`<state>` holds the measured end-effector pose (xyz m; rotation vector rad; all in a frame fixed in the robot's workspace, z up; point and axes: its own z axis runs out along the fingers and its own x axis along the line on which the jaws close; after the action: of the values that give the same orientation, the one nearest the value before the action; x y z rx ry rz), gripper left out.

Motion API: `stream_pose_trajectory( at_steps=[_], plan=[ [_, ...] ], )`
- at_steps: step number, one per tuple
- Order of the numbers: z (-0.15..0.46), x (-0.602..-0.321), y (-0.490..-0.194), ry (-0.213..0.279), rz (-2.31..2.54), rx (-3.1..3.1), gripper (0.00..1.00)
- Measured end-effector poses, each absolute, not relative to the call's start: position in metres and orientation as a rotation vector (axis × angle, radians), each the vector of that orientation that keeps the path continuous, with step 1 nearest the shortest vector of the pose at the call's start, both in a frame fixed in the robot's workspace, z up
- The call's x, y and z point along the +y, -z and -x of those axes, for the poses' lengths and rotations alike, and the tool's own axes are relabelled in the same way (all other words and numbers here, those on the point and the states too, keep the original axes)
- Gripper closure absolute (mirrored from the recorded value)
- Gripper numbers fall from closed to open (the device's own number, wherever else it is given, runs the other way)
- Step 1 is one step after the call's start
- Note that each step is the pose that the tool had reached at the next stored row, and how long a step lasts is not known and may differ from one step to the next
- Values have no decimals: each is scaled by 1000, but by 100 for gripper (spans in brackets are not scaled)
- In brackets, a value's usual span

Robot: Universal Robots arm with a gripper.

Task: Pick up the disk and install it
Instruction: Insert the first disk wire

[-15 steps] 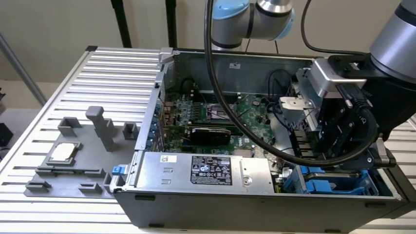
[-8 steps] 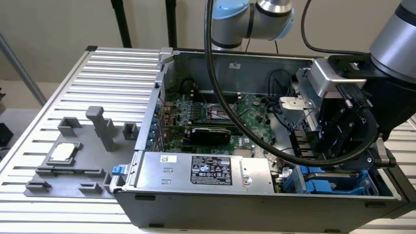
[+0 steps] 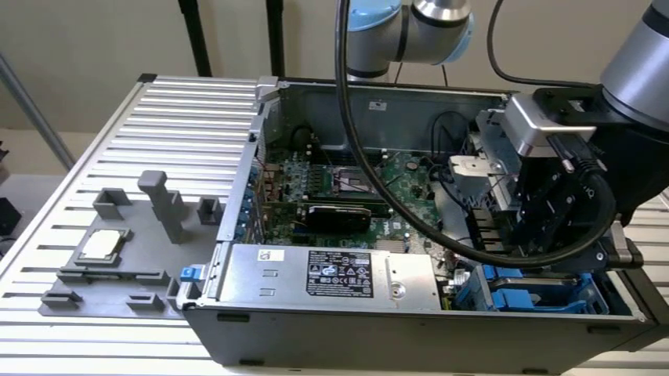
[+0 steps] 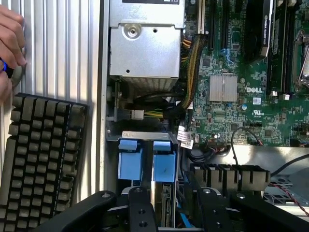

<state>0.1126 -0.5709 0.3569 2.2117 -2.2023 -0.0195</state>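
Slatted table (image 3: 178, 117) with computer case (image 3: 418, 329)

You see your tool (image 4: 174, 215) just above the drive bay, where the disk (image 4: 162, 193) stands edge-on beside two blue tabs (image 4: 129, 159). A keyboard (image 4: 38, 164) lies on the ribbed table (image 4: 63, 48), with a hand (image 4: 9, 43) near it.

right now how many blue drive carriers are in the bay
2. Side by side in the drive bay: one blue carrier nearer the keyboard, the other nearer the motherboard. More may be hidden under the gripper.
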Motion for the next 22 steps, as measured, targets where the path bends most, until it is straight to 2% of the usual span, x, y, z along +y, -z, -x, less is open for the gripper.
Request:
stream_pose_trajectory(
  at_steps=[5,6,11,22],
  plan=[
    [-128,-571,-371,26,-2215,-2205,0],
    [-131,-571,-375,27,-2214,-2205,100],
    [-145,-571,-392,28,-2214,-2205,100],
    [-172,-569,-377,29,-2214,-2205,100]
  ],
)
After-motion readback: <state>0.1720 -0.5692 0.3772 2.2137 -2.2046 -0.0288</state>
